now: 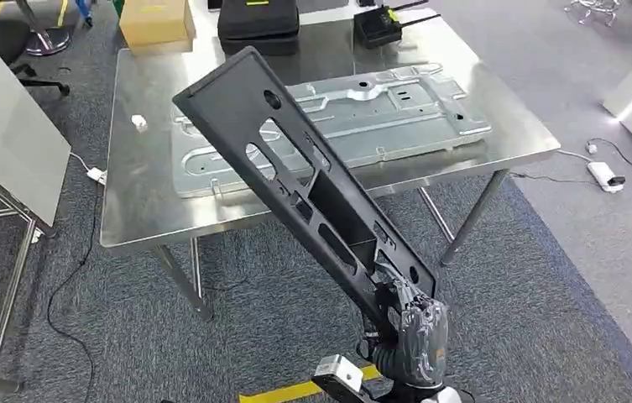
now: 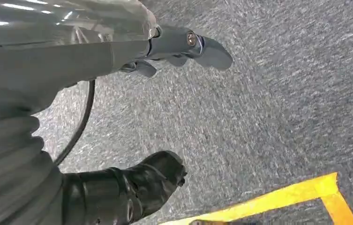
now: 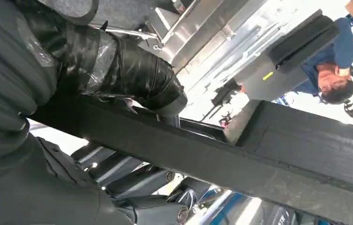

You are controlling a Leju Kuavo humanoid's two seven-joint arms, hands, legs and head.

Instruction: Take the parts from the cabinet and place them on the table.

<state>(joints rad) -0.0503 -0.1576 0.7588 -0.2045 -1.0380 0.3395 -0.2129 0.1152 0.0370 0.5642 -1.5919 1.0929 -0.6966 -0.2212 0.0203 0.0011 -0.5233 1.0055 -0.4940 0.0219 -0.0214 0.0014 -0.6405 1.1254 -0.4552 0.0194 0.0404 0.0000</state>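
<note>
A long black plastic panel (image 1: 295,172) with several cut-outs slants up from my right hand (image 1: 417,332), which grips its lower end in front of the steel table (image 1: 140,214). The panel's upper end hangs over the table, above a silver stamped metal plate (image 1: 396,113) lying flat there. In the right wrist view, my right hand (image 3: 127,75) wraps its taped thumb over the panel's dark edge (image 3: 240,154). My left hand (image 2: 169,49) hangs over the grey carpet with its fingers apart, holding nothing.
A cardboard box (image 1: 157,21), a black case (image 1: 258,25) and a small black device (image 1: 383,25) stand along the table's far edge. Another steel frame (image 1: 2,151) stands to the left. Cables and white adapters (image 1: 604,175) lie on the carpet. Yellow tape (image 2: 277,199) marks the floor. A person (image 3: 329,70) is visible in the right wrist view.
</note>
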